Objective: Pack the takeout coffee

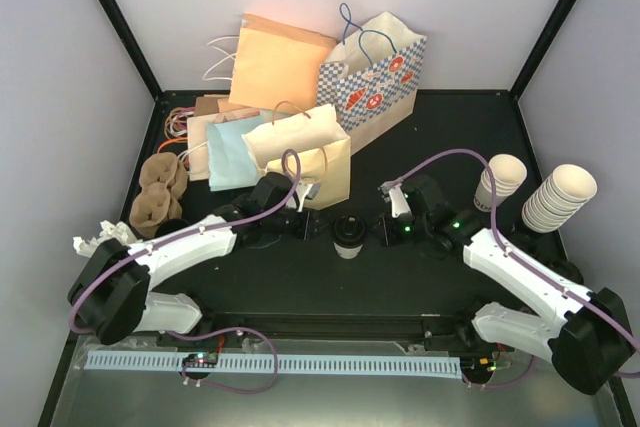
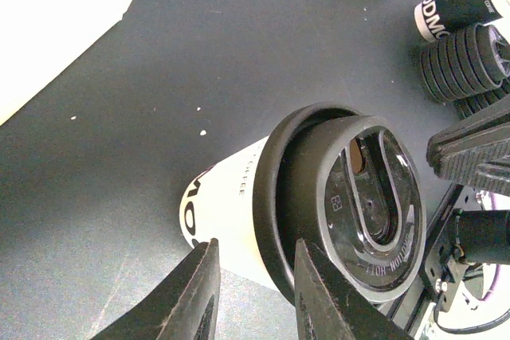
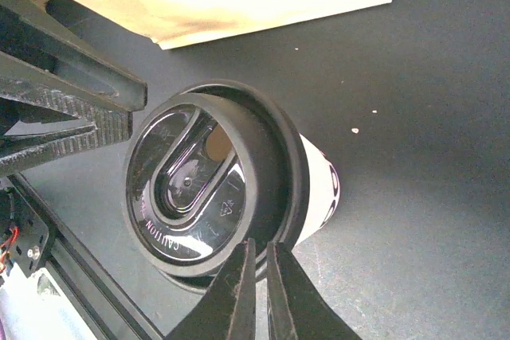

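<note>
Standing upright on the black table (image 1: 300, 282), the small cream-white paper cup with a black round plastic lid (image 1: 348, 235) has its lid on but is not yet in the cream paper bag (image 1: 320, 162) just behind it. The left gripper (image 2: 256, 248) is a little open and the right gripper (image 3: 261, 246) is closed tight, both beside the cup, holding nothing.

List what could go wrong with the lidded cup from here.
1. The right hand is shut on nothing, its tips right at the rim of the black lid; if it pushes in, it may tip the takeout coffee.
2. The left hand has its part-open fingers framing the lid rim rather than the paper wall; a squeeze there might pop the lid off.
3. Both hands crowd the takeout coffee from opposite sides and could collide.
</note>
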Robot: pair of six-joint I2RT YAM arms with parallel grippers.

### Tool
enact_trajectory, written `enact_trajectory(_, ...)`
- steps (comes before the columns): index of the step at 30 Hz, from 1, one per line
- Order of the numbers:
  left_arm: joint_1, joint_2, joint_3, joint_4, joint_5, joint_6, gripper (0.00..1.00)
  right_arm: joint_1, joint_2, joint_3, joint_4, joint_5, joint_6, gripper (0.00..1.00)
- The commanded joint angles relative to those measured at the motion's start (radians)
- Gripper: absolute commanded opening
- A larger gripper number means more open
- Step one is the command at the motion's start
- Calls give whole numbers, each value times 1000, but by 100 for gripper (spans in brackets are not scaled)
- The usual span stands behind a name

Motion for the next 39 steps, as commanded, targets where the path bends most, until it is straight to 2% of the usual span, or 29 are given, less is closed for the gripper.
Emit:
enact_trajectory(1,7,16,14,31,23,-11,28,-8,21,20,34,-23,-8,11)
enact_trajectory(7,6,26,17,32,29,-9,28,-10,39,25,26,-11,-20,17)
enact_trajectory(15,6,35,18,39,47,-8,22,-12,61,22,32,-10,-25,17)
enact_trajectory(22,6,49,17,52,85,1,22,-11,73,19,39,-15,-27,17)
enact_trajectory(29,6,73,23,44,90,4,12,-12,88,13,45,-27,-32,17)
enact_trajectory(39,0,98,-2,34,80,9,10,-12,122,-80,72,-51,-27,16)
